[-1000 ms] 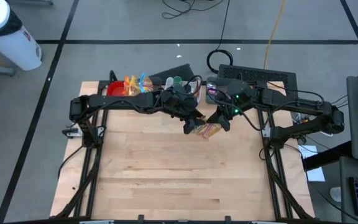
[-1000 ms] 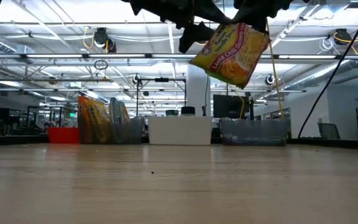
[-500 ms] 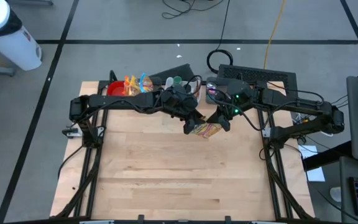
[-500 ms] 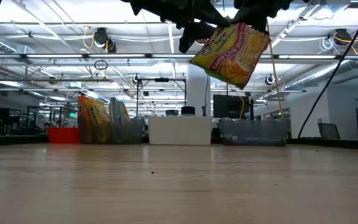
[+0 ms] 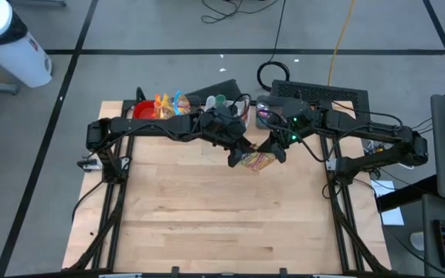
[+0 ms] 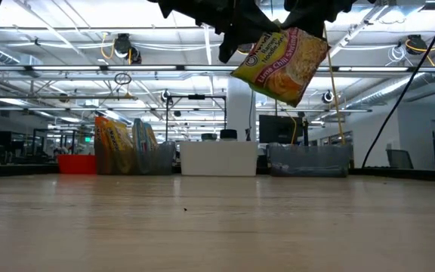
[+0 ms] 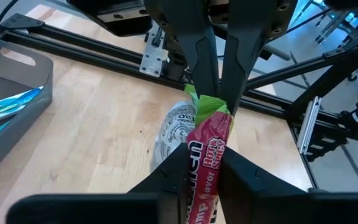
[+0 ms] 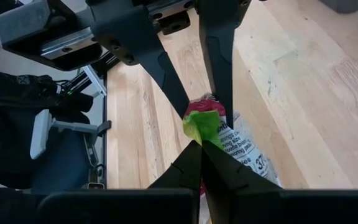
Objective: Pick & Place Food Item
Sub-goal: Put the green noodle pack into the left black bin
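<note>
High above the far middle of the tabletop (image 5: 222,224), both the left pincer (image 5: 239,154) and right pincer (image 5: 273,149) pinch one noodle packet (image 6: 282,64), probably passing it across.

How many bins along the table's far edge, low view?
4: red bin farthest left, grey bin holding snack packets, white bin in the middle, grey bin on the right. More may be hidden.
</note>
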Available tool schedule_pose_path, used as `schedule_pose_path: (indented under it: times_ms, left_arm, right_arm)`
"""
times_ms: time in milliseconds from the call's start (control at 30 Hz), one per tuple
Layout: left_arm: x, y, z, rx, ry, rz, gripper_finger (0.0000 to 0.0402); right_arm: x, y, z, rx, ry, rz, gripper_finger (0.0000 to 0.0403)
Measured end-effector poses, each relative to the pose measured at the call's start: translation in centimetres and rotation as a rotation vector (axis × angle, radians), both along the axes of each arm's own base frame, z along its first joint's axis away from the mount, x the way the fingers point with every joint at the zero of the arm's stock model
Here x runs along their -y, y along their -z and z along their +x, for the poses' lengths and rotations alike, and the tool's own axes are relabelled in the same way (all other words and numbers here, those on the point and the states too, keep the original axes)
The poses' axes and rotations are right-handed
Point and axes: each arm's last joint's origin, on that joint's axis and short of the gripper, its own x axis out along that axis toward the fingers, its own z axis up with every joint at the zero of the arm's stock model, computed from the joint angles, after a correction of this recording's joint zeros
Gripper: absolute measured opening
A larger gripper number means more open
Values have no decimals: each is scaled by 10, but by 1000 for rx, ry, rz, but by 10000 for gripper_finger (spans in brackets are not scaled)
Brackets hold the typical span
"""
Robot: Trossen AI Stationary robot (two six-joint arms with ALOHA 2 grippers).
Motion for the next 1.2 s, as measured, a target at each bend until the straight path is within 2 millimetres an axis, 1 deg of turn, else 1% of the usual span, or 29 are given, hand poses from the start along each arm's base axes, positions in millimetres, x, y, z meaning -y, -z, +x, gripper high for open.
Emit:
schedule_pose_path:
  times_ms: [233,567,867,1033,1200]
  left_arm:
    - [0,-1,0,8,1,0,40]
    - [0,-1,0,11,4,0,6]
    - [0,-2,0,13,15,-6,4]
    - [0,-1,0,10,15,-6,7]
    - [0,-1,0,8,14,-7,5]
  right_arm:
    - [0,0,0,-1,1,0,0]
    - [0,0,0,2,1,-1,0]
    - [0,0,0,4,0,-1,5]
    - [0,-1,1,12,-4,-14,31]
    - [0,-2,0,23,-18,-37,86]
